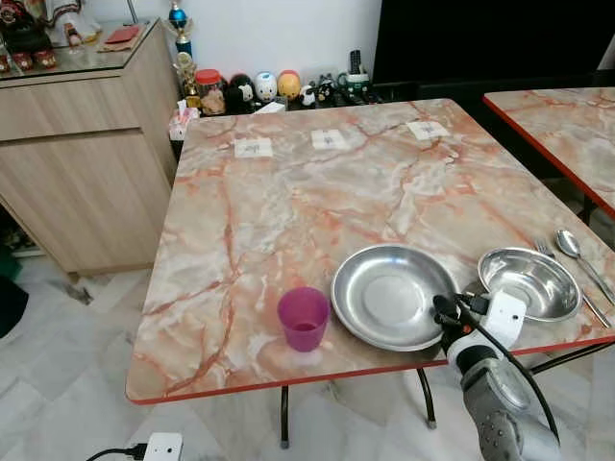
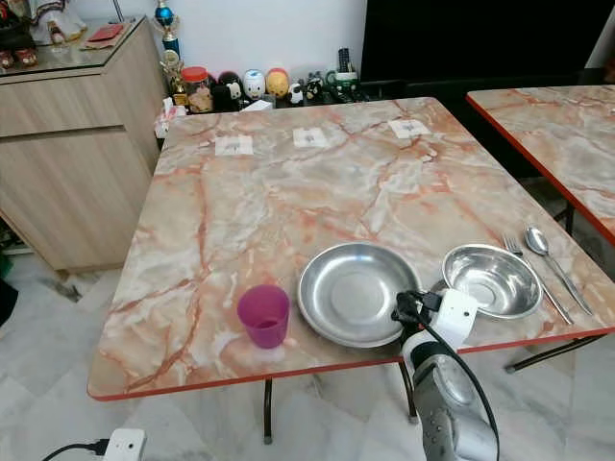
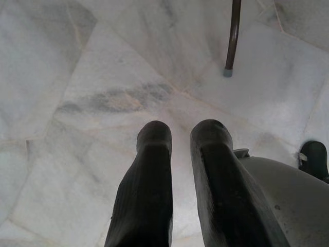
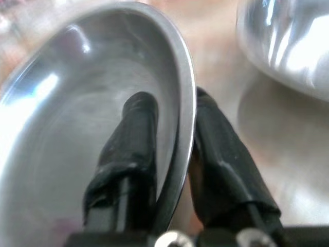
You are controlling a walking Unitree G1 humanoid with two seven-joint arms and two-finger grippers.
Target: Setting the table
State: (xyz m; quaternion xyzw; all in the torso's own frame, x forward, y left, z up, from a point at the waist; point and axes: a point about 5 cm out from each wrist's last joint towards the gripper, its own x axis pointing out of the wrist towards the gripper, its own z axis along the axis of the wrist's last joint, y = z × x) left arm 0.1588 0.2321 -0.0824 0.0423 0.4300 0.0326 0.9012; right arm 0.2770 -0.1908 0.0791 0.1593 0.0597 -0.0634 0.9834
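A round steel plate (image 1: 389, 293) lies near the front edge of the marble table (image 1: 288, 211). My right gripper (image 1: 450, 312) comes in at the plate's near right rim. In the right wrist view its fingers (image 4: 139, 134) straddle that rim, one inside the plate (image 4: 77, 103) and one outside, shut on it. A steel bowl (image 1: 528, 281) sits just right of the plate, with a fork (image 1: 548, 252) and spoon (image 1: 569, 243) beyond it. Left of the plate stands a purple cup (image 1: 304, 318). My left gripper (image 3: 180, 136) hangs over the floor, slightly open and holding nothing.
Three paper labels (image 1: 254, 147) lie along the table's far edge. A wooden cabinet (image 1: 77, 144) stands at the left, a second marble table (image 1: 567, 125) at the right. Figurines and jars (image 1: 259, 88) line the wall. A white camera housing sits on my left gripper.
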